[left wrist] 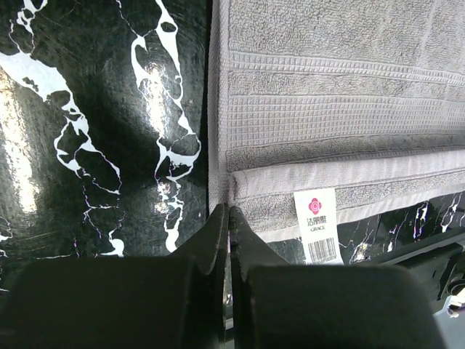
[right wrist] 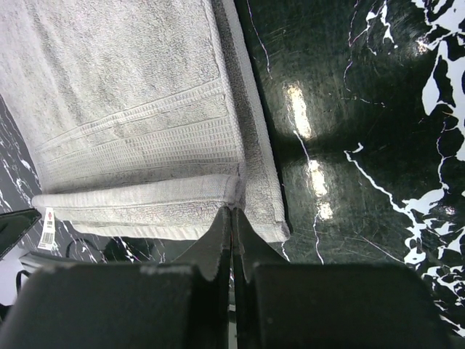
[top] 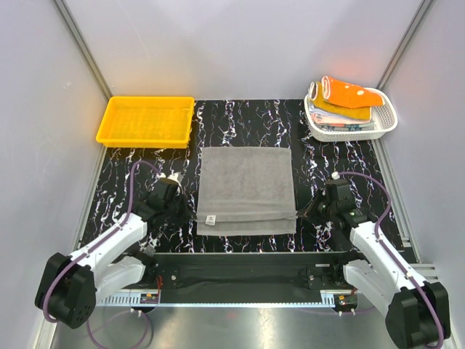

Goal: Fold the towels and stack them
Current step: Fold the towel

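Note:
A grey towel [top: 245,185] lies folded in half on the black marbled table, with the upper layer's edge just short of the lower layer's near edge. My left gripper [top: 190,207] is at the towel's near left edge; in the left wrist view [left wrist: 229,209] its jaws are closed on the cloth [left wrist: 334,109] at the upper layer's edge. My right gripper [top: 300,212] is at the near right corner; in the right wrist view [right wrist: 232,210] its jaws are closed on the towel [right wrist: 131,109] at the upper layer's edge. A white label [left wrist: 317,225] hangs from the near hem. Orange and other folded towels [top: 352,92] lie in the basket.
A white lattice basket [top: 386,125] stands at the back right. A yellow plastic tray [top: 145,140] stands at the back left. Grey walls close in both sides, and a black bar runs along the near table edge.

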